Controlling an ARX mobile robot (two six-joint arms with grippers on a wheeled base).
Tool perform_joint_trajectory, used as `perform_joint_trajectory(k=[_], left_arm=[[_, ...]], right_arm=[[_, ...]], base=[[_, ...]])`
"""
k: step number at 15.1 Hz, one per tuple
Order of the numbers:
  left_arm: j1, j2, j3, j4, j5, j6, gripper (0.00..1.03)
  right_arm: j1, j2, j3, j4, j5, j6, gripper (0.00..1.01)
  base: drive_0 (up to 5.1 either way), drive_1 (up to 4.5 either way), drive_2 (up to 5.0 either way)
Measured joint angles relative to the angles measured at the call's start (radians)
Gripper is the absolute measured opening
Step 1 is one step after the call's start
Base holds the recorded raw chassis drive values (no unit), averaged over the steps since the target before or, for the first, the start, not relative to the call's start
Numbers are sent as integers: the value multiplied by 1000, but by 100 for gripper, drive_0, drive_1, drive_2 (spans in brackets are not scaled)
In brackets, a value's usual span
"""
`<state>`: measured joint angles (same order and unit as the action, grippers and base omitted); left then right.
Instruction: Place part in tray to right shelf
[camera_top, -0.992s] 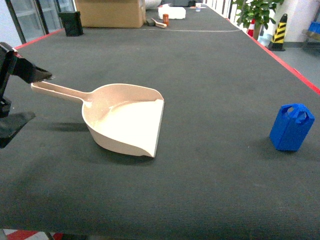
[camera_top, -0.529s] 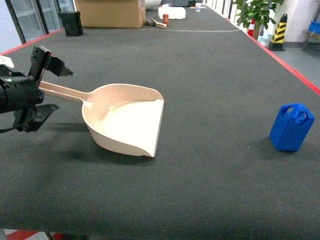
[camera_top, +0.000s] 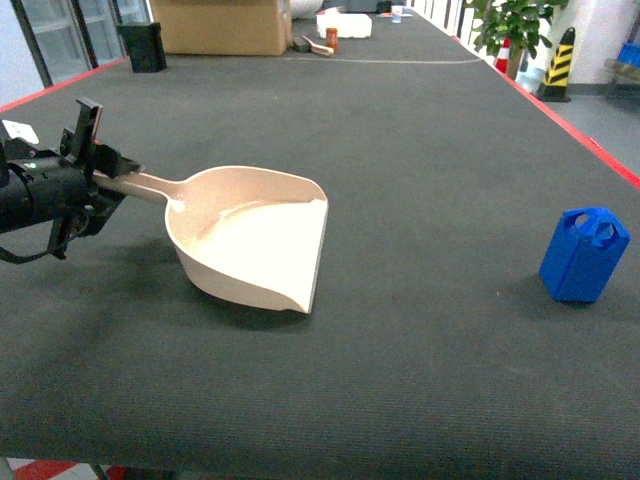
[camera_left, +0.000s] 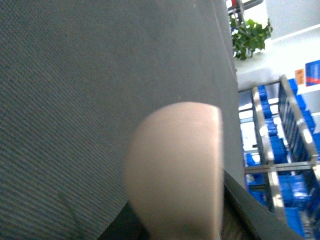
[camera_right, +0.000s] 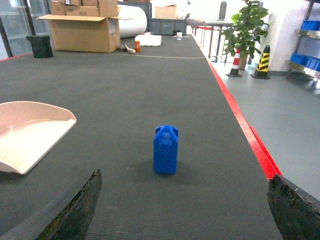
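The pale beige tray (camera_top: 250, 235) lies flat on the dark table, handle pointing left. My left gripper (camera_top: 122, 174) is shut on the handle's end. The left wrist view shows the tray (camera_left: 175, 165) blurred and close, with dark fingers (camera_left: 252, 212) on both sides of it. The blue part (camera_top: 583, 255) stands upright near the table's right edge, far from the tray. In the right wrist view the part (camera_right: 165, 149) stands ahead of my right gripper (camera_right: 192, 215), which is open and empty. The pan's edge (camera_right: 30, 130) shows at the left.
The red table edge (camera_right: 250, 140) runs just right of the part. A cardboard box (camera_top: 220, 25) and a black bin (camera_top: 142, 45) stand at the far end. A steel rack with blue crates (camera_left: 280, 170) shows beyond the table; I cannot tell whether it is the right shelf.
My left gripper has come in from the left edge, straddled the tray handle with wide jaws, then closed on the handle's end. The part and tray pan have stayed put.
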<state>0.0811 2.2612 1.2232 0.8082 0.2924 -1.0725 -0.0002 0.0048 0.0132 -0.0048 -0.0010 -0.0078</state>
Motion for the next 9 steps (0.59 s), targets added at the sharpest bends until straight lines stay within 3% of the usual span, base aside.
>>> perform_joint_trajectory(k=[1,4,7,9], left_arm=[[-5,-28,-38,49,11,-45,21],[-63,-213,-187,207,48,-104,17],[-174,-375,-289,346,57,-174,17],[-263,-406,-350,474,64,-269,17]], right_arm=[[0,0,0,0,0,0,98],[0,0,0,0,0,0,98],[0,0,0,0,0,0,98],[0,0,0,0,0,0,98]], base=[[0,0,0],[0,0,0],[0,0,0],[0,0,0]])
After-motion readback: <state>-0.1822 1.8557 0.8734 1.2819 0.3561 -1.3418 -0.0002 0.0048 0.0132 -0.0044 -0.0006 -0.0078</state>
